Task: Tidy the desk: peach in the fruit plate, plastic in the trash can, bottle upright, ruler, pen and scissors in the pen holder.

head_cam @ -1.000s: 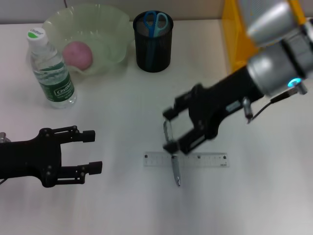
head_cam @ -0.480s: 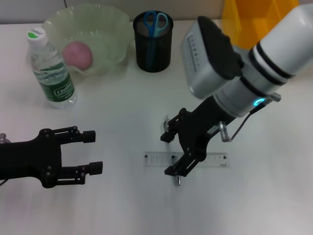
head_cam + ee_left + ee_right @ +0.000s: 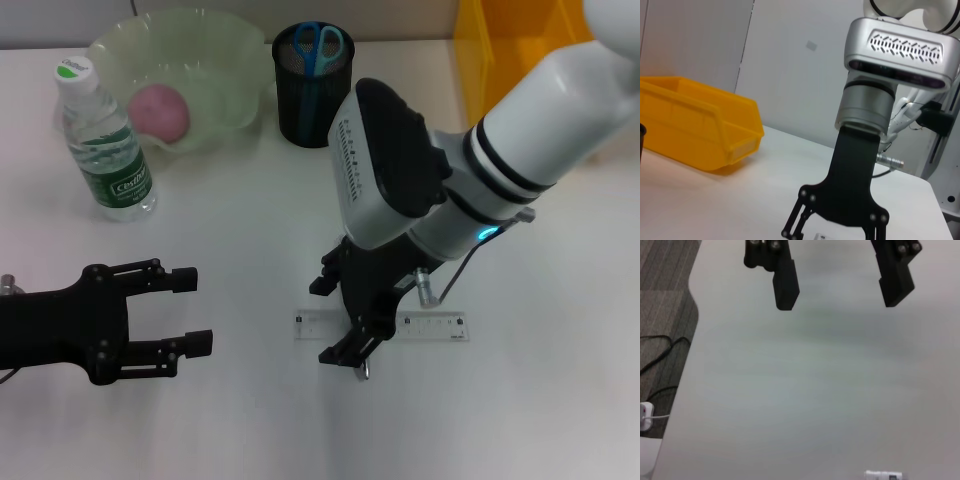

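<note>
Two grippers are recorded over a white desk (image 3: 230, 230). At the near left, the left gripper (image 3: 190, 310) is held low above the desk, fingers spread and grasping nothing; its two black fingers (image 3: 785, 282) are also seen from the right wrist. At the far left, a capped water bottle (image 3: 105, 145) stands upright, just beside a pale green fruit plate (image 3: 215, 55) in which a pink peach (image 3: 158, 110) lies. Right of the plate, at the far centre, a black mesh pen holder (image 3: 314, 95) is placed, with blue-handled scissors (image 3: 320, 42) standing inside it. At the near centre, a clear ruler (image 3: 440, 327) lies flat on the desk, crossed by a pen (image 3: 364, 370) of which only the near tip is visible. The right gripper (image 3: 338, 320) is lowered directly over that crossing, its black fingers parted to either side of the ruler; contact cannot be told. At the far right, a yellow bin (image 3: 495, 55) is partly hidden behind the right arm.
</note>
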You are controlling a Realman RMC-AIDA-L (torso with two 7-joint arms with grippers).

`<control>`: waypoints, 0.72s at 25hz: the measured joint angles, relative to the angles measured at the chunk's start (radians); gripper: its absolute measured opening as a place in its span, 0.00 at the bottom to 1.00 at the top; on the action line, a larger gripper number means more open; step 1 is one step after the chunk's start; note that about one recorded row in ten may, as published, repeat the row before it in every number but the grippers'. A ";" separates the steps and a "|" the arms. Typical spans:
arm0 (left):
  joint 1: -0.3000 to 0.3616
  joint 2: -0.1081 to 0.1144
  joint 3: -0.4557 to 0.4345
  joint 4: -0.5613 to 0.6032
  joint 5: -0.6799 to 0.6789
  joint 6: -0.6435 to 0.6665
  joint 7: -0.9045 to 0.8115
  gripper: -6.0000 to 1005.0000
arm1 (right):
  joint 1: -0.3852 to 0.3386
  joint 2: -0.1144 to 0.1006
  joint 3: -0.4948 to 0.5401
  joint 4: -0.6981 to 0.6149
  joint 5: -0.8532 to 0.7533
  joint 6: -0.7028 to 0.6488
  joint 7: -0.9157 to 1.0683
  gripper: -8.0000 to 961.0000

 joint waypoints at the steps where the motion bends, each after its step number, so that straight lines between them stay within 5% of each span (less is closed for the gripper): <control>1: 0.000 0.000 0.000 0.000 0.000 -0.001 0.000 0.78 | 0.002 0.000 -0.010 0.007 0.007 0.010 0.000 0.84; 18: -0.003 -0.004 0.000 -0.002 -0.002 -0.003 0.000 0.78 | 0.048 0.002 -0.085 0.124 0.088 0.126 0.000 0.83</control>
